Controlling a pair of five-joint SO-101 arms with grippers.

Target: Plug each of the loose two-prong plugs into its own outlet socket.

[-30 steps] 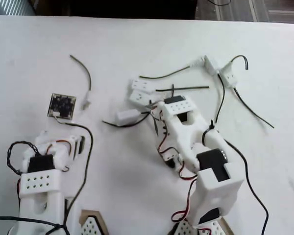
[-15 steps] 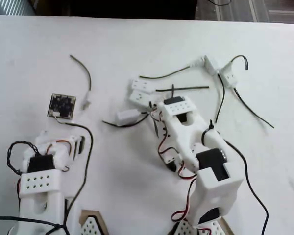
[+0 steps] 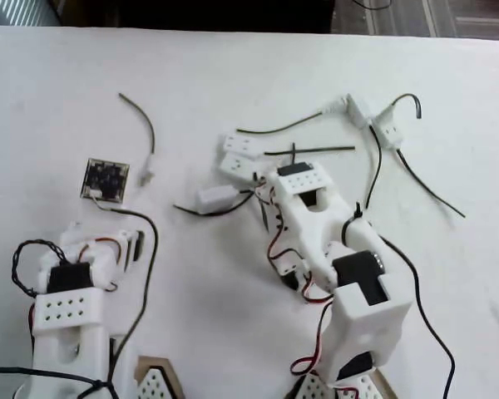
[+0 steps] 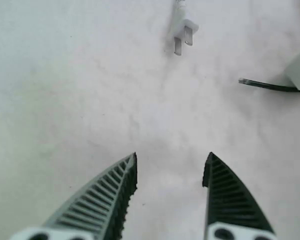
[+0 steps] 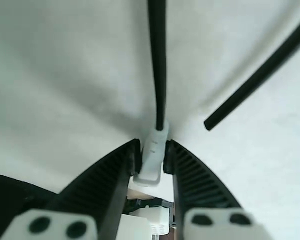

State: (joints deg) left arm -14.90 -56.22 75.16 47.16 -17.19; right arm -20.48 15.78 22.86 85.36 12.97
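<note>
- Right gripper [image 5: 152, 146] — jaws closed on one white plug [image 5: 152, 162]
- Left gripper [image 4: 172, 159] — jaws wide; one loose plug [image 4: 183, 31] lies beyond, far side

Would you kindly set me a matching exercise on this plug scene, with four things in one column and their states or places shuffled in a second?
Things:
1. left gripper
2. right gripper
3. loose plug
4. dark square board

States or places:
A. lies on the table with its two prongs bare
B. shut on the black-corded plug
C. open above bare table
D. mounted on the left arm, above the table

Pairs: 1-C, 2-B, 3-A, 4-D.
</note>
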